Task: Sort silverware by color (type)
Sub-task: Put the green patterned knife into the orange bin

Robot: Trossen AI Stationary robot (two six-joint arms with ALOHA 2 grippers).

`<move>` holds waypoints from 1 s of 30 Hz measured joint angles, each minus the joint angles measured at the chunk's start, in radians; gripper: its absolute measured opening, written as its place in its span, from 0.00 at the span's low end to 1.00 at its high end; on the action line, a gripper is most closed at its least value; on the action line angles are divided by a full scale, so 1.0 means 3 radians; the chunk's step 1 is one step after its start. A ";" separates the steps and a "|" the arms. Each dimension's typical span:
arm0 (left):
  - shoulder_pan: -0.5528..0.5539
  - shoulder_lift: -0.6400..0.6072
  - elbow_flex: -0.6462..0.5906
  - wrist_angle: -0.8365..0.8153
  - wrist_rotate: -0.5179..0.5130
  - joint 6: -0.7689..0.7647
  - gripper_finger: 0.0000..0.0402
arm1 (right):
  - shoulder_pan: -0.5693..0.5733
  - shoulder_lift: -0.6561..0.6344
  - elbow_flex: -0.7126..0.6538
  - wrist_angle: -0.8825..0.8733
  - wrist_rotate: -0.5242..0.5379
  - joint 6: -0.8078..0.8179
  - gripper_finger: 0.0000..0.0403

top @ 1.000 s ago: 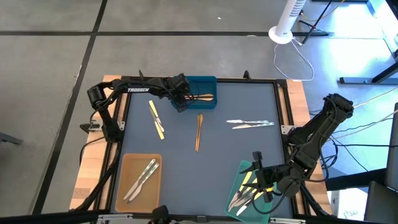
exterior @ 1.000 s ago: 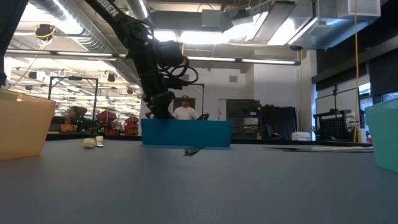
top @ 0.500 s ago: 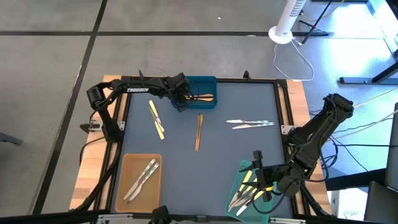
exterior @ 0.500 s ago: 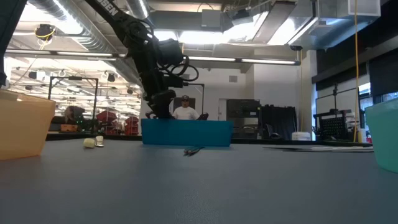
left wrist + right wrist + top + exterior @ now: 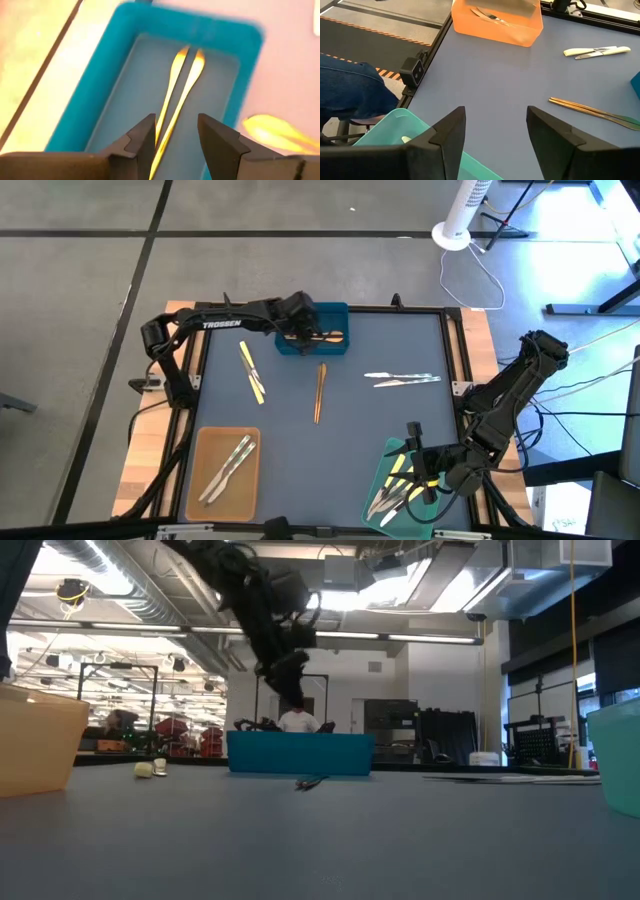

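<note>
Your left gripper (image 5: 175, 137) hung empty, fingers apart, over the blue tray (image 5: 322, 313) holding two brown utensils (image 5: 181, 95). The right gripper (image 5: 495, 127), also spread, waited above the green tray (image 5: 385, 465). Two brown utensils (image 5: 320, 391) lay mid-table; a shallow pinch could let them skid away.

White lettering "TROSSEN" on the left arm (image 5: 222, 324), upper link, behind its claw. No other legible text.
</note>
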 joint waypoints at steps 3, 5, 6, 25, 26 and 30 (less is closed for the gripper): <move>-0.0083 0.0000 0.0200 -0.0135 0.0002 0.0001 0.35 | 0.0000 0.0000 0.0000 0.0000 0.0000 0.0001 0.50; -0.0147 0.0000 0.0345 -0.0257 0.0002 0.0003 0.35 | 0.0000 0.0000 0.0000 0.0000 0.0000 0.0002 0.50; -0.0182 0.0000 0.0414 -0.0320 0.0001 0.0003 0.35 | 0.0000 0.0000 0.0000 0.0000 0.0000 0.0003 0.50; -0.1006 -0.0435 0.1170 -0.1386 -0.0007 -0.0134 0.35 | -0.0250 -0.0133 0.0000 -0.0009 -0.0047 0.0003 0.50; -0.1036 -0.0511 0.1170 -0.1472 -0.0008 -0.0181 0.35 | -0.0310 -0.0161 0.0000 -0.0023 -0.0080 0.0001 0.50; -0.1189 -0.0802 0.1171 -0.1719 -0.0041 -0.0401 0.35 | -0.0551 -0.0288 0.0000 -0.0124 -0.0288 -0.0016 0.50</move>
